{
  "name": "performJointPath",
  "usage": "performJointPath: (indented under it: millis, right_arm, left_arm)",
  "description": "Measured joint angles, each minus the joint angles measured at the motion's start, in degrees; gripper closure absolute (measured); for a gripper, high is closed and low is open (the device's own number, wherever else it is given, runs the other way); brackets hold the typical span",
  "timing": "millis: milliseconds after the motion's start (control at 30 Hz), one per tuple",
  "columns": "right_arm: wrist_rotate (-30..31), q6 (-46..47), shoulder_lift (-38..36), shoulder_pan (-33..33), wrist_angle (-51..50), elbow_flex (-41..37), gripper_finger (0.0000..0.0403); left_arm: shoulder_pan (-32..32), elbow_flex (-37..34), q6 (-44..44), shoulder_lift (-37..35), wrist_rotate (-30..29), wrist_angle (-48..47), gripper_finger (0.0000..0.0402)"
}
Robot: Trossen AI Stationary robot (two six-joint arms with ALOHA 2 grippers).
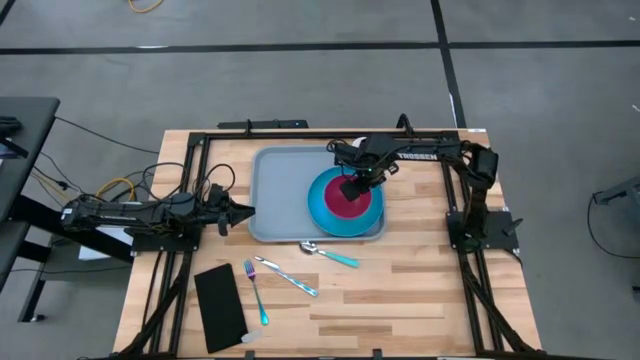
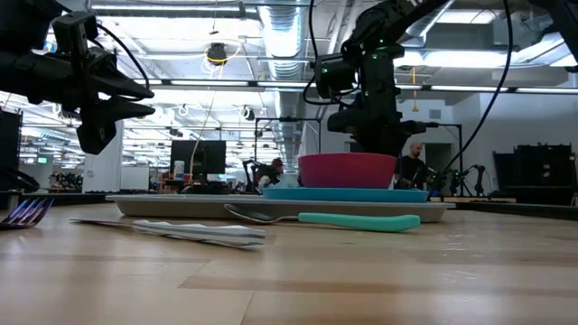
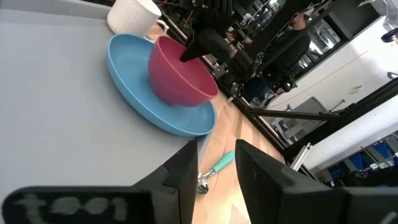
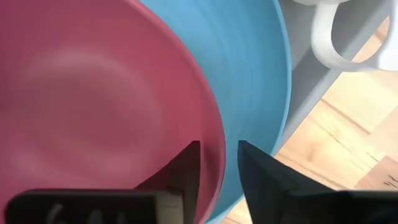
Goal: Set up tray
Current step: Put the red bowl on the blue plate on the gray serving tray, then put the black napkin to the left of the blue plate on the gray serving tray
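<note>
Four views, each partial. From above: grey-blue tray (image 1: 270,195) at table centre, far half, carrying blue plate (image 1: 322,208) and red bowl (image 1: 344,200); right gripper (image 1: 357,186) over the bowl's far rim. Right wrist view: fingers (image 4: 186,165) slightly parted astride that rim, contact impossible to tell. Seen clearly only by wrist cameras: white mug (image 3: 132,15) beyond the plate. Left gripper (image 1: 243,212) hung left of the tray, fingers (image 3: 185,168) partly open, empty. Near the tray: teal-handled spoon (image 1: 330,253), knife (image 1: 288,278), fork (image 1: 255,292), black napkin (image 1: 220,305).
</note>
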Motion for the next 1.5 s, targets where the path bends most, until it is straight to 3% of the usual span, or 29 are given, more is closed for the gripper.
performJointPath:
  millis: [233, 500, 600, 833, 1100, 1500]
  right_arm:
    - [-0.04, -1.06, 0.0, 0.04, -1.1, 2.71, 0.0252]
    - [2.43, -5.18, -0.52, 0.59, -9.19, 15.01, 0.023]
    - [2.54, -7.67, -3.49, 3.12, -8.34, 18.04, 0.0229]
    - [4.25, -11.46, -17.2, 13.43, -0.03, 16.6, 0.0235]
    - [12.99, -11.55, -36.12, 25.2, 20.34, 0.91, 0.0235]
    - [14.26, -6.51, -58.8, 33.7, 64.67, -34.3, 0.0239]
  left_arm:
    - [0.0, 0.0, 0.02, 0.0, -0.02, 0.0, 0.0306]
    - [0.0, 0.0, 0.02, 0.0, -0.02, -0.02, 0.0306]
    - [0.0, 0.0, 0.02, 0.0, -0.02, -0.02, 0.0306]
    - [0.01, 0.0, 0.03, 0.0, 0.07, -0.02, 0.0306]
    - [0.02, 0.0, -0.3, 0.0, -0.71, 0.01, 0.0306]
    - [0.02, -0.13, -9.54, 0.0, -4.96, 2.03, 0.0306]
